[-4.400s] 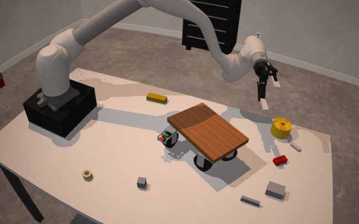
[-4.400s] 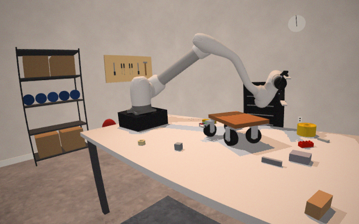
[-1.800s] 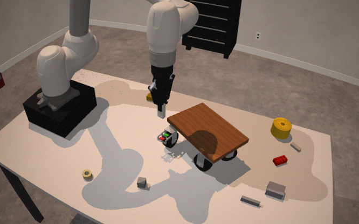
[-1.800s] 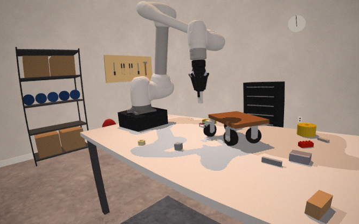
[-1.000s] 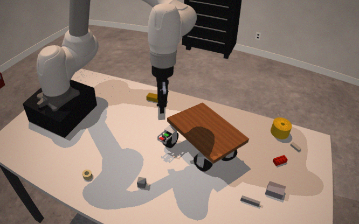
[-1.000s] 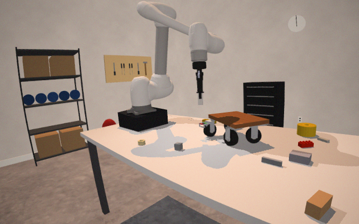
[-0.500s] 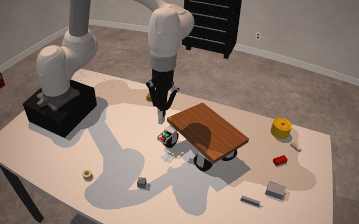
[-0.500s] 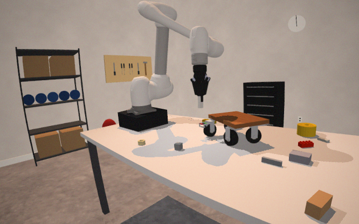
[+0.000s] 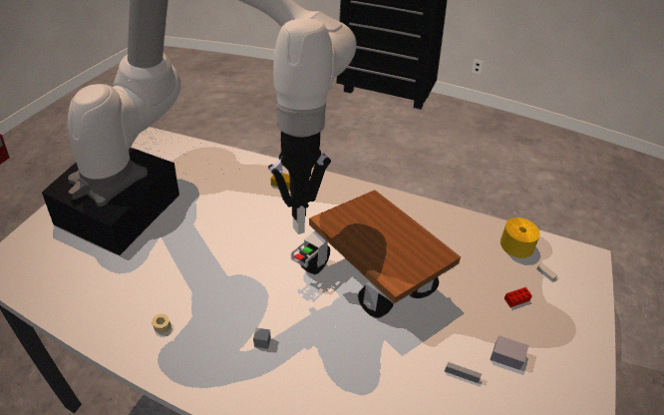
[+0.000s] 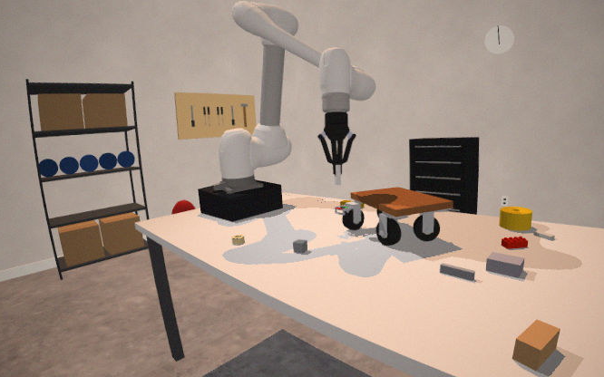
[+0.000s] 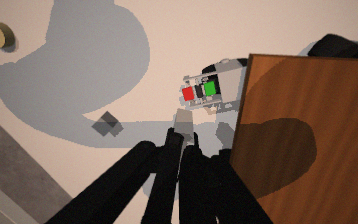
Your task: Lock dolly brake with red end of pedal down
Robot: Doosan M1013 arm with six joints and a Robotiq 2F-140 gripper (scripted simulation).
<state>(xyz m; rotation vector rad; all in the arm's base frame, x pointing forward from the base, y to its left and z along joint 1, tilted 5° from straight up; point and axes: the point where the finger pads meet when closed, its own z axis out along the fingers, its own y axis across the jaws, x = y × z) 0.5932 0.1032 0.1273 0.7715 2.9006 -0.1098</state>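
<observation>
- Nearest the exterior cam, lower right of frame: a tan block (image 10: 535, 343) was seen on the table (image 10: 295, 299); further in, grey blocks, a red brick (image 10: 514, 242) and a yellow cylinder (image 10: 515, 217), all well apart from the work.
- Mid-table: the dolly (image 9: 384, 241) was found standing on its casters, wood deck level. Its braked caster was at the deck's left corner in the top view.
- Brake pedal (image 11: 199, 90) was seen clearly in the wrist view, centre frame: red end (image 11: 188, 93) to the left, green end (image 11: 210, 88) to the right, toward the deck. Whether the red end was already down couldn't be judged from these pics; it was taken as not yet pressed.
- Gripper (image 9: 298, 220) was held above the pedal, not touching; jaws clenched tight w/ nothing between them, tips forming one blunt probe.
- Step in hand (judged): lining up over the pedal, approx. above it, before the push.
- Next move (judged): a straight descent onto the red end only would be needed, w/ little sideways force, so the dolly isn't rolled or turned.
- Farthest: a black cabinet (image 10: 443, 173) and a shelf rack (image 10: 33, 140) were seen by the wall.
</observation>
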